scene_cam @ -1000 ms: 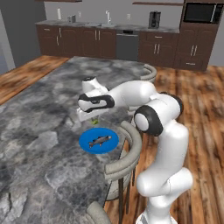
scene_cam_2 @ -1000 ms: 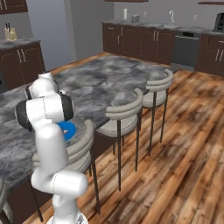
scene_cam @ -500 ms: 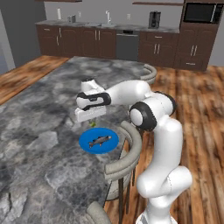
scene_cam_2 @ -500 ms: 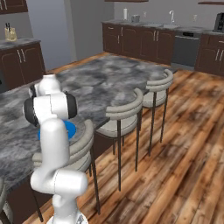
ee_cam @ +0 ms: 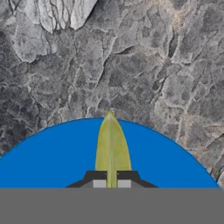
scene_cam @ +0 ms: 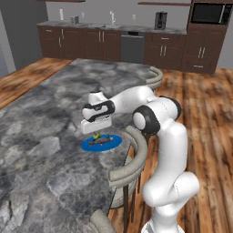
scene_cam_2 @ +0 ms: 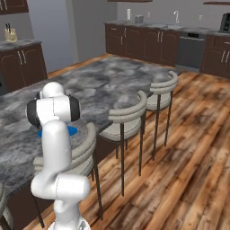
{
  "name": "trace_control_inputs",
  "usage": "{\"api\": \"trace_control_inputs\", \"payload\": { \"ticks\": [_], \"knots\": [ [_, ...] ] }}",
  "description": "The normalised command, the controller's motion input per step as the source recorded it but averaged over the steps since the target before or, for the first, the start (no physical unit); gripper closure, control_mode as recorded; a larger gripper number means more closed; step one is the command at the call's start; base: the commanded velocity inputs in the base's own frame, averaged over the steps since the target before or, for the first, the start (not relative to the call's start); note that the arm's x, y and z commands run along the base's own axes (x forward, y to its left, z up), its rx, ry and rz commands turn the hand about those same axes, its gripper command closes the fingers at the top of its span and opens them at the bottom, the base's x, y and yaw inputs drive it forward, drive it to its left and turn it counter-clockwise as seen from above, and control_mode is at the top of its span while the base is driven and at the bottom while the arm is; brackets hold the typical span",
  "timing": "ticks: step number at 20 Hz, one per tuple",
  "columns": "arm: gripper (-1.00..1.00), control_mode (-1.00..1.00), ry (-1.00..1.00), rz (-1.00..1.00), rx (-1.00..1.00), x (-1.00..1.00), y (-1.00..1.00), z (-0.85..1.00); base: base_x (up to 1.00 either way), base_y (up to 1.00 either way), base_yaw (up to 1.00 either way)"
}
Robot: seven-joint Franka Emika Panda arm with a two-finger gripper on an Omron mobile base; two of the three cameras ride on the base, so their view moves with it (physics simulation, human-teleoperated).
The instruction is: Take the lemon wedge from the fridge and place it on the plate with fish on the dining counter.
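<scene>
Hand view: my gripper pinches the lemon wedge above the plate.
Over the last second my arm has swung in and lowered, so the wedge now hangs over the blue plate's rim on the dining counter; in the left base view the wedge sits just above the fish; release looks close; the fish lies right beneath, so I should avoid pressing onto it; a stool stands beside the counter edge, apart from my gripper.
</scene>
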Motion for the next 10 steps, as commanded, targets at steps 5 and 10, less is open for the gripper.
{"api": "trace_control_inputs", "payload": {
  "ticks": [5, 10],
  "knots": [
    [1.0, -1.0, 0.0, 0.03, 0.01, -0.16, 0.0, -0.25, 0.0, 0.0, 0.0],
    [1.0, -1.0, 0.0, 0.01, 0.0, -0.27, 0.0, 0.0, 0.0, 0.0, 0.0]
  ]
}}
